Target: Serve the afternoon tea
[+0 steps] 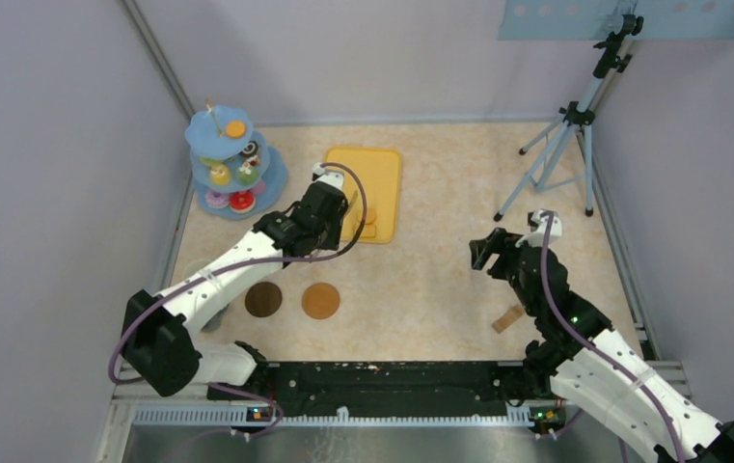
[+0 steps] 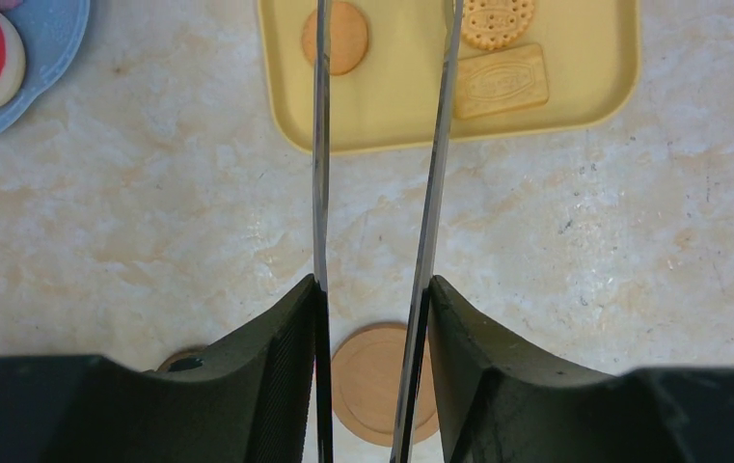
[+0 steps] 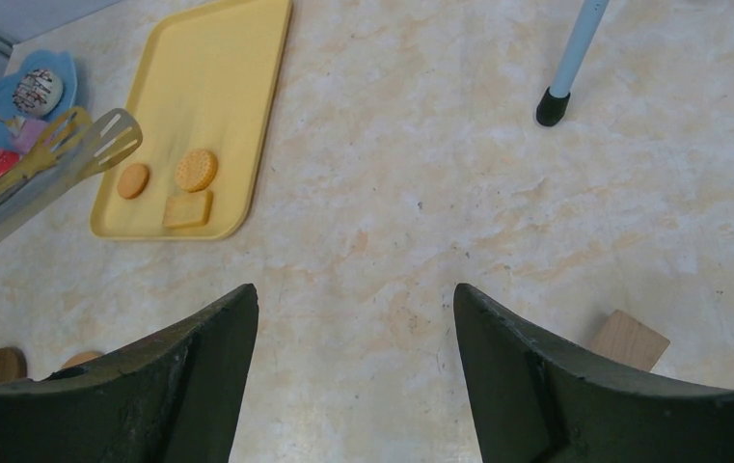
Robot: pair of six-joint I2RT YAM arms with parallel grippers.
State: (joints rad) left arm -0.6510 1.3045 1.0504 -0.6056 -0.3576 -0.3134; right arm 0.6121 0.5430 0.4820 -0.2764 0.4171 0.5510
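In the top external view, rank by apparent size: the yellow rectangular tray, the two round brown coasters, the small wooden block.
Yellow rectangular tray, largest.
Then the dark brown round coaster and the lighter brown round coaster, which look alike; no ranking between them.
Small wooden block, smallest.

No legible text, label, brand, number or sign is shown in any of the three views. An embossed relief is borne by the rectangular biscuit (image 2: 501, 81) on the yellow tray (image 2: 392, 116), right of centre at the top of the left wrist view. Whether that relief contains lettering cannot be told.
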